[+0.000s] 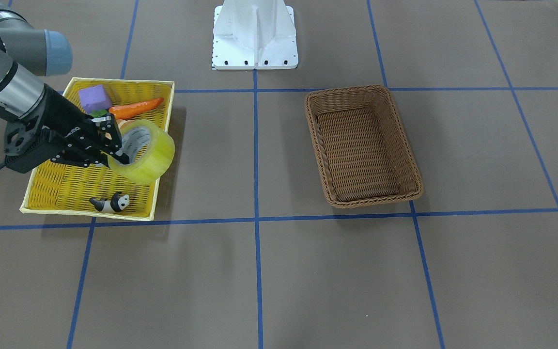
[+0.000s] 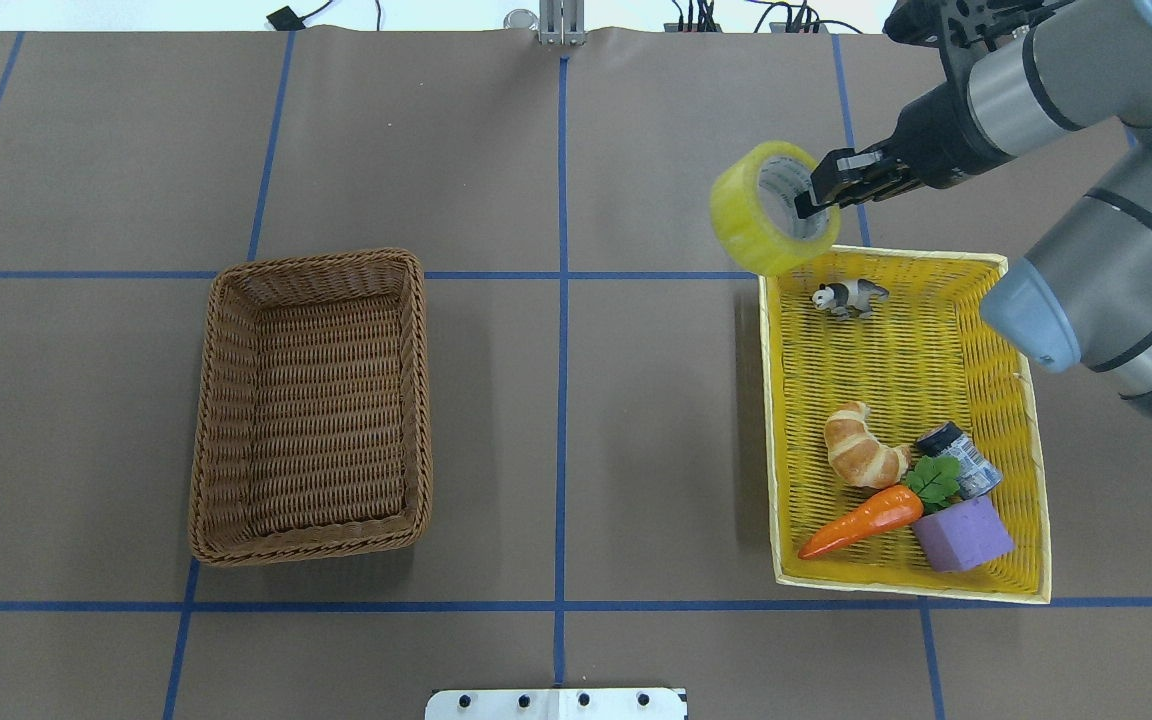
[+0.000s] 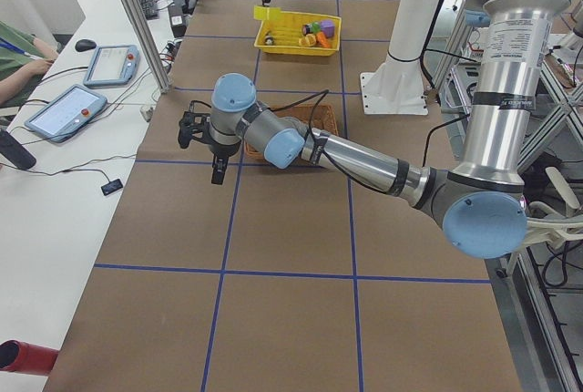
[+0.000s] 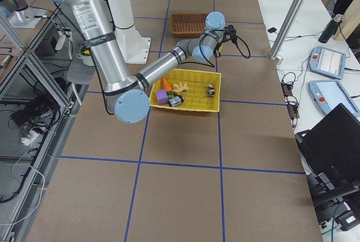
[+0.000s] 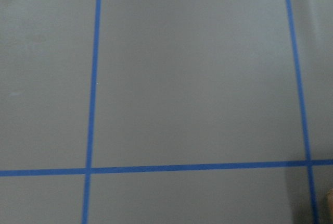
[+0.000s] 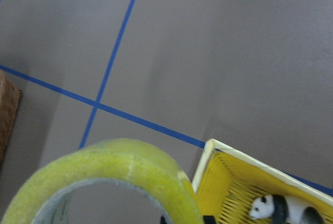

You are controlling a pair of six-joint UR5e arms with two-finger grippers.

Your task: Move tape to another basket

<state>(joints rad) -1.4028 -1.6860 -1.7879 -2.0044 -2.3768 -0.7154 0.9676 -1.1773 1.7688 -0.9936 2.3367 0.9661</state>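
above the yellow tray's corner, tape held aloft
right gripper clenched on its wall, 1 finger inside the core; likely light, stiff, slick

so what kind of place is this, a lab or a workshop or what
Most likely a robotics lab or data-collection cell: a table gridded with blue tape lines, teach pendants on a side bench, and toy props like a panda and carrot in a yellow tray.
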